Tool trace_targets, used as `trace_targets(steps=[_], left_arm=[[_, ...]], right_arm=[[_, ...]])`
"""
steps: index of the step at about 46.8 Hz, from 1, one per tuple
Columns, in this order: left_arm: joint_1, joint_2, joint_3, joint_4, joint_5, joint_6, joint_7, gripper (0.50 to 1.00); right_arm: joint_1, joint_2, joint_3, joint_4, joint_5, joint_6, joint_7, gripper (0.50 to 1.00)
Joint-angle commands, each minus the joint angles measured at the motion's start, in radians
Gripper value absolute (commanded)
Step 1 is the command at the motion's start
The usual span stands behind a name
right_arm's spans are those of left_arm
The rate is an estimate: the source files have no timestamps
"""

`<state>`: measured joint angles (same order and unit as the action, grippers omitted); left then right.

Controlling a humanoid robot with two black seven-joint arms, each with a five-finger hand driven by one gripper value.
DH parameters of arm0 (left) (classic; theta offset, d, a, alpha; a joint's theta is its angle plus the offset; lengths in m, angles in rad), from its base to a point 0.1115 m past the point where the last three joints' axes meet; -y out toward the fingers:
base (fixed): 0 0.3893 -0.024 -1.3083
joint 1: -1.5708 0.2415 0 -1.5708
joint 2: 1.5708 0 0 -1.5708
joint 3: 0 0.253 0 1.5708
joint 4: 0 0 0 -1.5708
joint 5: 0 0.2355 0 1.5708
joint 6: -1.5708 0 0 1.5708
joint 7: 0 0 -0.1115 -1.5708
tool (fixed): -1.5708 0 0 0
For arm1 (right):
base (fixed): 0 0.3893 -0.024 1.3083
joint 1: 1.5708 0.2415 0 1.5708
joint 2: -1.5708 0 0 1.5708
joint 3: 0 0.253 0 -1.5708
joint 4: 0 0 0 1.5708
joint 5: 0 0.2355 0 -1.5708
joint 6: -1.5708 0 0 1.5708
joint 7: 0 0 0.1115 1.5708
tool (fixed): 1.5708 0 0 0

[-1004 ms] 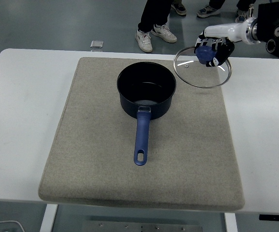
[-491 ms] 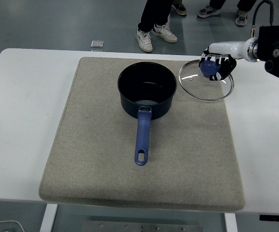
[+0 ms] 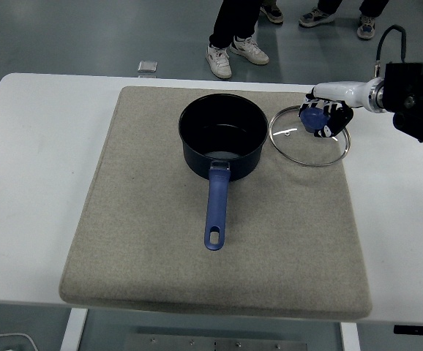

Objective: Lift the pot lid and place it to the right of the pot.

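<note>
A dark blue pot (image 3: 222, 137) with a long blue handle (image 3: 215, 210) stands uncovered on the grey mat (image 3: 146, 219), its handle pointing at the near edge. The glass lid (image 3: 308, 137) with a metal rim and a blue knob (image 3: 313, 118) is just right of the pot, low over the mat or touching it. My right hand (image 3: 324, 119) comes in from the right edge and is curled around the knob. The left arm is out of view.
The mat covers the middle of the white table (image 3: 28, 168). People's legs and shoes (image 3: 232, 53) stand beyond the far edge. A small grey object (image 3: 147, 67) lies on the floor behind the table.
My right hand has lowered the lid and brought it a little nearer, from tilted in the air over the mat's far right corner to nearly flat beside the pot.
</note>
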<state>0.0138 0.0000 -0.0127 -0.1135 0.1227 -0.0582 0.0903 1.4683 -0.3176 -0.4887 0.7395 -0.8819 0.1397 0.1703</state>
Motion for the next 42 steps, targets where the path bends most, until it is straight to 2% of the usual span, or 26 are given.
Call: trace_targets(steps=[1, 3, 5, 9, 10, 20, 25, 33, 42], left_arm=[[0.0, 0.0, -0.001, 0.0, 0.0, 0.0, -0.001, 1.0], [0.0, 0.0, -0.001, 0.0, 0.0, 0.0, 0.0, 1.0], [0.0, 0.0, 0.0, 0.0, 0.0, 0.0, 0.0, 1.0], [0.0, 0.0, -0.001, 0.0, 0.0, 0.0, 0.0, 1.0], [0.0, 0.0, -0.001, 0.0, 0.0, 0.0, 0.0, 1.0], [0.0, 0.0, -0.001, 0.0, 0.0, 0.0, 0.0, 1.0], [0.0, 0.0, 0.0, 0.0, 0.0, 0.0, 0.0, 1.0], [0.0, 0.0, 0.0, 0.0, 0.0, 0.0, 0.0, 1.0], [0.0, 0.0, -0.001, 0.0, 0.0, 0.0, 0.0, 1.0]], right_arm=[[-0.005, 0.0, 0.002, 0.001, 0.001, 0.0, 0.0, 0.678], [-0.005, 0.0, 0.006, 0.001, 0.004, 0.0, 0.0, 0.735], [-0.005, 0.0, 0.007, 0.001, 0.009, 0.0, 0.0, 0.77], [-0.005, 0.0, 0.007, 0.001, 0.017, 0.003, 0.002, 0.882], [-0.005, 0.0, 0.009, 0.001, 0.018, 0.006, 0.002, 0.895], [-0.005, -0.005, 0.027, 0.006, 0.029, 0.011, 0.003, 0.897], [-0.008, -0.008, 0.078, 0.008, 0.069, 0.02, 0.012, 0.897], [-0.02, -0.015, 0.171, 0.006, 0.171, 0.083, 0.032, 0.897], [-0.062, -0.015, 0.246, 0.006, 0.319, 0.1, 0.032, 0.897]])
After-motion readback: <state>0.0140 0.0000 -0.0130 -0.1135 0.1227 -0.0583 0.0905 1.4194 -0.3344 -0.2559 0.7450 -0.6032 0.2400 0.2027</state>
